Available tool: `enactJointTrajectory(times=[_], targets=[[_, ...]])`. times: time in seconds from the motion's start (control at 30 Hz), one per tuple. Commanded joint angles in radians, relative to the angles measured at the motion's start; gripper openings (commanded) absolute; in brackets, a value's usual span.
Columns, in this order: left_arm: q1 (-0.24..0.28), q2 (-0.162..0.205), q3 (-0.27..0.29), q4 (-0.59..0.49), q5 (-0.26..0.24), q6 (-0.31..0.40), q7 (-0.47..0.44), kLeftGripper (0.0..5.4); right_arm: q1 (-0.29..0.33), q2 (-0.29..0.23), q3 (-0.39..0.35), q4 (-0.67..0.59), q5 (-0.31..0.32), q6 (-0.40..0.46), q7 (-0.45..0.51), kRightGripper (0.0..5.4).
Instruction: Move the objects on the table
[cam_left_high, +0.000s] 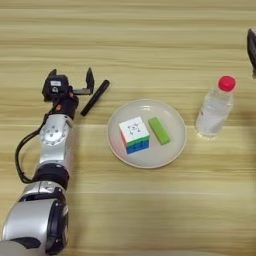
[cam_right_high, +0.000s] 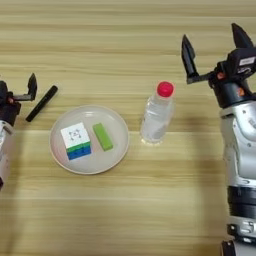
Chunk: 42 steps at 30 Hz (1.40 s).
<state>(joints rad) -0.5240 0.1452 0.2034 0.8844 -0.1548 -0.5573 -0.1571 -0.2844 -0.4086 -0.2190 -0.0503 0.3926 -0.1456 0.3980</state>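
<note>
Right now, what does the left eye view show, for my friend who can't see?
A white plate holds a puzzle cube and a green block. The left gripper, jaws open, sits beside a black marker; a red-capped bottle stands right.

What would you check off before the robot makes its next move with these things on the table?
1. Left gripper open, holding nothing: ok.
2. Right gripper open, holding nothing: ok.
3. Black marker pen free on the table, beside the left gripper's fingers: ok.
4. Plastic bottle upright, red cap on: ok.
5. Puzzle cube and green block inside the white plate, apart from each other: ok.
6. Which thing comes next: cannot tell.
</note>
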Motion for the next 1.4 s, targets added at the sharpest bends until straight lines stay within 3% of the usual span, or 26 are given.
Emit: enactJointTrajectory(times=[0.03, 0.23, 0.6, 1.03, 1.4], targets=[[-0.001, 0.005, -0.002, -0.002, 0.011, 0.001, 0.004, 5.4, 0.02, -0.037, 0.0, -0.052, 0.063, 0.082, 0.079, 5.37], [-0.001, 0.005, -0.001, -0.002, 0.011, 0.001, 0.004, 5.4, 0.053, -0.067, 0.004, -0.09, 0.118, 0.175, 0.175, 5.37], [-0.001, 0.005, -0.002, -0.003, 0.013, 0.002, 0.005, 5.4, 0.126, -0.121, 0.084, -0.073, 0.046, 0.22, 0.314, 5.37], [-0.003, 0.004, -0.003, 0.0, 0.014, 0.002, 0.007, 5.4, 0.125, -0.128, 0.123, 0.011, -0.009, 0.293, 0.349, 5.37], [-0.007, 0.002, -0.004, 0.007, 0.014, 0.001, 0.009, 5.4, 0.102, -0.12, 0.127, 0.066, -0.001, 0.374, 0.358, 5.37]])
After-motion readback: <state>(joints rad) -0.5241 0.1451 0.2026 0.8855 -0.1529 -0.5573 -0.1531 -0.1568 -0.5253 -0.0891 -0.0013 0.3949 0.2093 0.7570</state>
